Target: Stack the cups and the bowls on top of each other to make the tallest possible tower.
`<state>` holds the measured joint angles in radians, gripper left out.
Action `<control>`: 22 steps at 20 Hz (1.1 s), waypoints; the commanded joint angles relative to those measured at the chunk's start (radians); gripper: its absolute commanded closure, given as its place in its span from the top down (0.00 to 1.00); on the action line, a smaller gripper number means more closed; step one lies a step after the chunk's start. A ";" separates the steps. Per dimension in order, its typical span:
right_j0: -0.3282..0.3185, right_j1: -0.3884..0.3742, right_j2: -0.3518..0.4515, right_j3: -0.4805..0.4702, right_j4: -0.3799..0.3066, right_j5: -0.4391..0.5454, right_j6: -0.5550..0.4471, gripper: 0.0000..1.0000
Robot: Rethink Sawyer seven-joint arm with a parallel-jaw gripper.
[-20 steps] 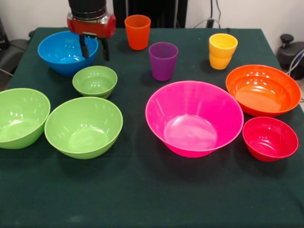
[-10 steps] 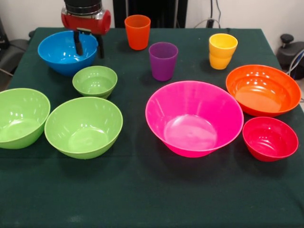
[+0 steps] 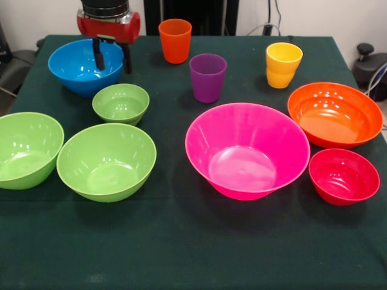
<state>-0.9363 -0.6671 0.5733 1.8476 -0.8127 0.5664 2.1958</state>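
Gripper (image 3: 112, 58) is seen at far left, fingers spread apart, straddling the right rim of the blue bowl (image 3: 84, 66): one finger inside the bowl, the other just outside the wall. Nothing looks clamped yet; whether the pads touch the rim can't be told.

No tower is built yet; all pieces sit apart on the dark green cloth (image 3: 193, 241).

- Far row: orange cup (image 3: 175, 40), purple cup (image 3: 207, 77), yellow cup (image 3: 283, 64), which appears to be two nested.
- Left: small green bowl (image 3: 121, 103) just near of the blue bowl; mid green bowl (image 3: 106, 161) and a further green bowl (image 3: 25, 149) at the left edge, close together.
- Centre-right: pink bowl (image 3: 247, 149), largest.
- Right: orange bowl (image 3: 334, 113), red bowl (image 3: 343, 176) just near of it.

Handling, judged: all are thin glossy plastic, so prob. light, stiff and slippery; not fragile. Bowls are round w/ flared walls, so a rim pinch (one finger in, one out) is the likely hold, w/ risk of tilt or slip since the wt hangs off one side. Cups are narrow, tapered and smooth; they could be taken across the body or at the rim. The purple one looks translucent. The cloth is matte and prob. gives some grip under the bases.
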 commanded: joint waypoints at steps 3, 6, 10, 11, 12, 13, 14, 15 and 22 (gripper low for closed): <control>0.041 0.052 -0.009 0.007 -0.102 0.029 -0.206 1.00; 0.029 0.043 -0.007 -0.010 -0.100 0.045 -0.227 1.00; 0.019 0.055 -0.002 -0.041 -0.100 0.068 -0.260 1.00; 0.019 0.068 -0.002 -0.054 -0.101 0.071 -0.265 1.00; 0.022 0.075 -0.005 -0.058 -0.107 0.065 -0.260 1.00; 0.024 0.084 -0.008 -0.065 -0.110 0.063 -0.257 1.00; 0.026 0.087 -0.010 -0.066 -0.113 0.059 -0.252 1.00; 0.026 0.088 -0.011 -0.066 -0.114 0.057 -0.250 1.00; 0.033 0.128 -0.018 -0.093 -0.128 0.041 -0.242 1.00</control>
<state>-0.9334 -0.6122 0.5730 1.8249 -0.8206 0.5662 2.1958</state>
